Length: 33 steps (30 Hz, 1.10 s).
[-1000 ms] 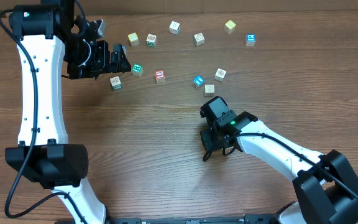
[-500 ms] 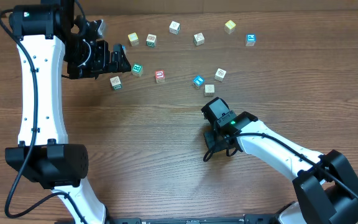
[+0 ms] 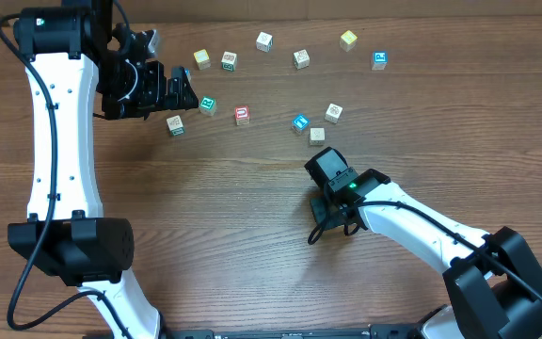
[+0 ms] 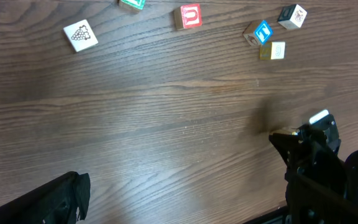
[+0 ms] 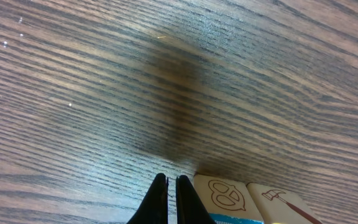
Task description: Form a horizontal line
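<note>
Low in the right wrist view, two touching wooden cubes form a short row: a pretzel-marked cube and a hammer-marked cube. My right gripper is shut and empty, its tips on the table just left of the pretzel cube. From overhead the right gripper covers that row. My left gripper hangs open and empty at the upper left, near a green-topped cube. Both left fingers show in the left wrist view.
Several loose cubes lie scattered across the back of the table, among them a red one, a blue one, a yellow one and a grape-marked one. The right arm fills the left wrist view's lower right.
The right arm has crept very slightly to the right. The left arm and the loose cubes have not moved.
</note>
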Each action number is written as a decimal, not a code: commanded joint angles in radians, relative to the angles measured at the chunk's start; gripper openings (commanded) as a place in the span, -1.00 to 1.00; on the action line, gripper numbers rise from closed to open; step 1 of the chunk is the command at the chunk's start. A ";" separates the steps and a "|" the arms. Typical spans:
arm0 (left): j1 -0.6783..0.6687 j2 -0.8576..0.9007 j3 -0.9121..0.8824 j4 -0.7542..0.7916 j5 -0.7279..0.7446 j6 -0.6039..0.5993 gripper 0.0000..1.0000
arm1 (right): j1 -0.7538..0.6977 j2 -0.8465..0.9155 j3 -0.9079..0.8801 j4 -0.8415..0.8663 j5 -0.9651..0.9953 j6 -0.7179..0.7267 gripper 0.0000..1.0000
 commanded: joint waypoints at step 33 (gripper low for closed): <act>-0.010 0.010 0.021 0.002 0.000 -0.002 0.99 | 0.003 0.002 0.005 0.175 -0.008 -0.001 -0.92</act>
